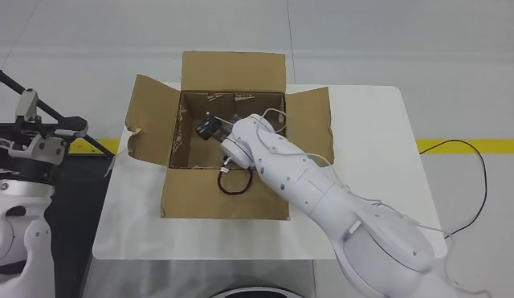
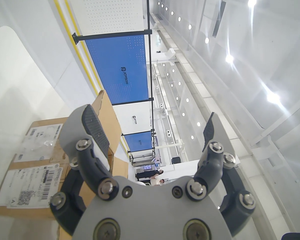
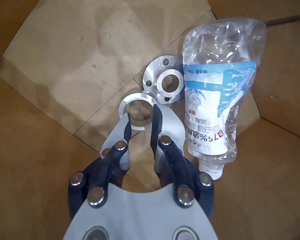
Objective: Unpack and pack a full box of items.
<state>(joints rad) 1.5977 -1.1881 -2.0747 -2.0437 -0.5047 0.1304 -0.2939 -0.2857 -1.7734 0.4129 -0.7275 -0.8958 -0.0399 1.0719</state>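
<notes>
Reached down into the open cardboard box with the right gripper, fingers narrowly parted over a flat steel ring on the box floor. Alongside in the box lay a round bolt-holed flange and a crinkly clear-wrapped plastic bottle. Held outside the box, left gripper spread wide.

My top camera looks straight down on the table and box. My right wrist camera peers close into that box; my left sits beside it, tilted toward the ceiling.
</notes>
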